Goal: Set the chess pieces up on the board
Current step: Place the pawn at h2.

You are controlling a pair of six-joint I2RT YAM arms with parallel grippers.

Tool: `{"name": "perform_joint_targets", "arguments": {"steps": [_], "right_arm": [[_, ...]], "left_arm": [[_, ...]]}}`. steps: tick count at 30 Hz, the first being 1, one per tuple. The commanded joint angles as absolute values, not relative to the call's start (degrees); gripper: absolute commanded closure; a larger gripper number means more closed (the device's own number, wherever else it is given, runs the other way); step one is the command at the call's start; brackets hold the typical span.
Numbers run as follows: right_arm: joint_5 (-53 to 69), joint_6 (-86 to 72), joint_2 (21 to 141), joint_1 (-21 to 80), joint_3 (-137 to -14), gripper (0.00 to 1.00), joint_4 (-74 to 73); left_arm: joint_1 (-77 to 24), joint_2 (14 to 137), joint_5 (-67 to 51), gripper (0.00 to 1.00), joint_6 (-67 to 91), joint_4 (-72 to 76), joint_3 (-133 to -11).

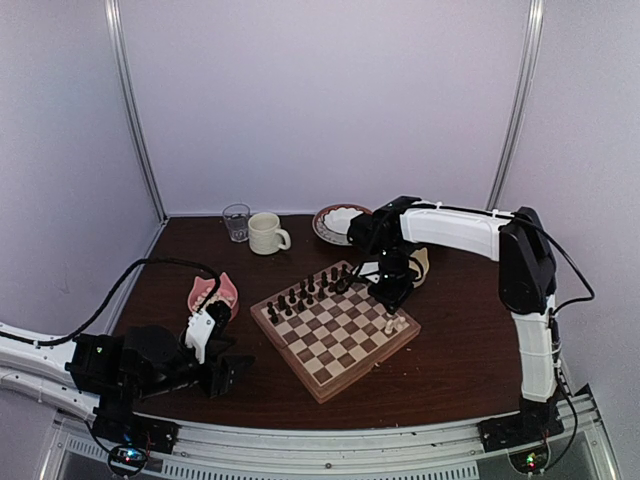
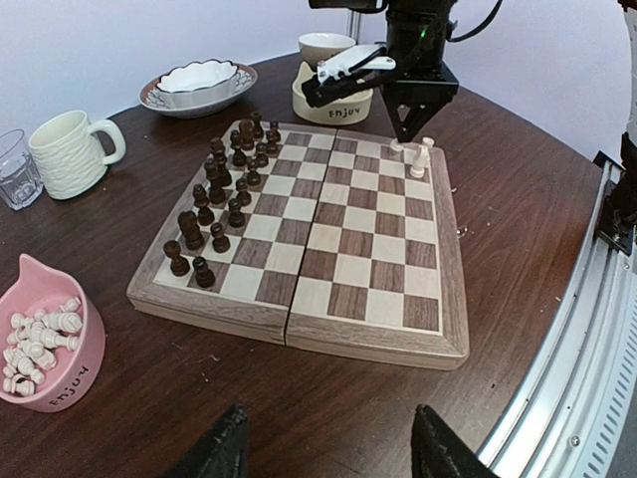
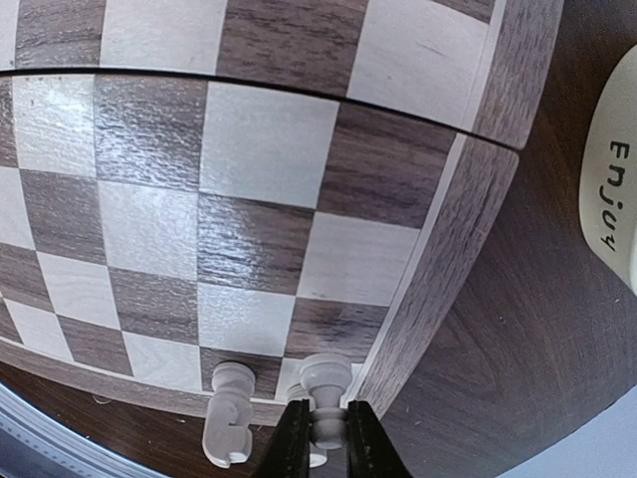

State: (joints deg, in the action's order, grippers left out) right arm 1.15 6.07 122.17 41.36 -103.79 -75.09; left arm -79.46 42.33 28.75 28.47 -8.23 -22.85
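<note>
While the right gripper hung over the right-hand corner of the board, its fingers were closed narrowly on one cream piece at the corner square. A second cream piece stood just beside it on the same edge row. The left gripper was raised near the board's near-left side, its fingers spread wide and holding nothing. Other cream pieces lay heaped in a pink bowl left of the board. Dark pieces occupied two rows along the opposite side.
</note>
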Motion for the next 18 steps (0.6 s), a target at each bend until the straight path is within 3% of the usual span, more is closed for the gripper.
{"name": "perform_joint_targets", "arguments": {"steps": [1,9,18], "right_arm": [[0.47,6.22,123.36,41.04,-105.44,0.84,-75.02],[0.7,6.33,123.4,41.04,-105.46,0.75,-74.92],[-1.46,5.33,119.94,41.02,-105.58,0.75,-72.84]], "left_arm": [[-79.44,42.24,29.91,0.44,28.87,-7.14,-22.28],[-79.44,42.49,29.91,0.43,28.83,-7.11,-22.15],[-79.45,42.51,30.34,0.43,28.82,-7.1,-22.06]]}}
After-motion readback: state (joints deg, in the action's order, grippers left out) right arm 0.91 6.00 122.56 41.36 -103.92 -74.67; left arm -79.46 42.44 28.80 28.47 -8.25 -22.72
